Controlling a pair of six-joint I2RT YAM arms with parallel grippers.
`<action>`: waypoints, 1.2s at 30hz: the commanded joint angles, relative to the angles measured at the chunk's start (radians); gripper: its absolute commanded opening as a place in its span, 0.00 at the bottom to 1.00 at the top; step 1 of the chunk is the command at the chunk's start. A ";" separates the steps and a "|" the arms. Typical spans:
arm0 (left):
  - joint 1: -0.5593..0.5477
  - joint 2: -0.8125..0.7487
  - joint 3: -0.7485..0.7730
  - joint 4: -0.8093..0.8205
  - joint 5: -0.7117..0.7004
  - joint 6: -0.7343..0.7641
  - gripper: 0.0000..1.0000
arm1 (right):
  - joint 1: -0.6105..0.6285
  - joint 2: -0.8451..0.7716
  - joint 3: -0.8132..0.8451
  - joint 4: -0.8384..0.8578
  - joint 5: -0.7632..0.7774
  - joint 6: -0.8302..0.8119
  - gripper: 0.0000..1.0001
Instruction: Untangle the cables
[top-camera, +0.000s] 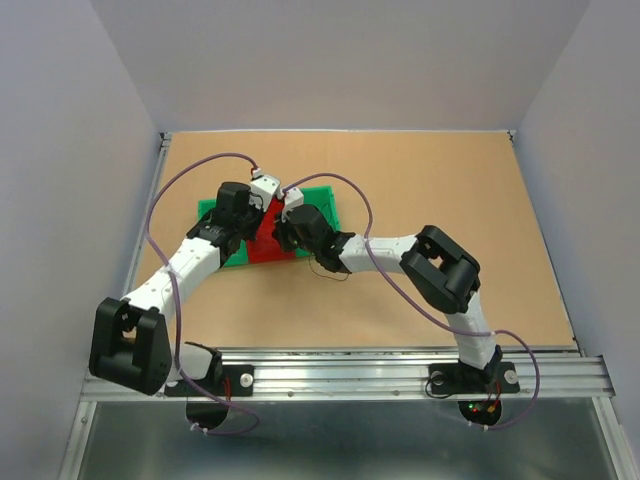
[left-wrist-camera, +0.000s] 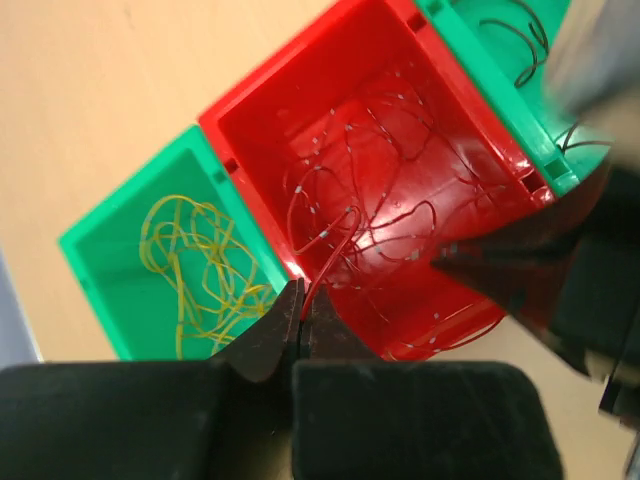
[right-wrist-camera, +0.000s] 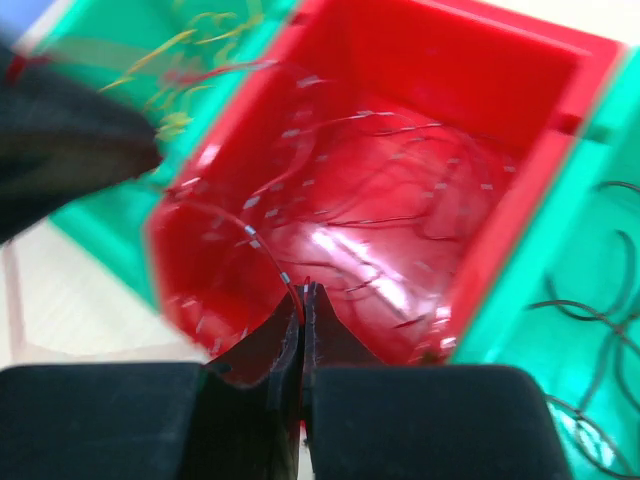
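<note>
The cables are hair-thin wires sorted by colour. Red wires (left-wrist-camera: 370, 200) lie tangled in a red bin (left-wrist-camera: 250, 130), also seen in the right wrist view (right-wrist-camera: 560, 60). My left gripper (left-wrist-camera: 303, 298) is shut on a red wire strand (left-wrist-camera: 335, 245) that rises from the bin. My right gripper (right-wrist-camera: 303, 292) is shut on another red wire strand (right-wrist-camera: 255, 245), banded with small white marks. In the top view, both grippers, left (top-camera: 260, 220) and right (top-camera: 284, 234), meet over the red bin (top-camera: 266, 248).
A green bin (left-wrist-camera: 105, 285) left of the red one holds yellow wires (left-wrist-camera: 195, 265). A green bin (right-wrist-camera: 520, 330) on the right holds dark wires (right-wrist-camera: 590, 320). A loose dark wire (top-camera: 335, 272) lies on the table under my right forearm. Tall walls edge the table.
</note>
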 joint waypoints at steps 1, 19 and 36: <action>0.011 0.056 0.079 -0.031 0.057 -0.030 0.00 | -0.024 0.023 0.112 -0.037 0.081 0.065 0.01; 0.024 0.196 0.275 -0.130 0.082 -0.106 0.46 | -0.037 -0.077 0.039 -0.043 0.224 0.091 0.49; 0.034 0.090 0.193 -0.091 0.228 -0.014 0.68 | -0.053 -0.401 -0.375 -0.183 0.233 0.050 0.94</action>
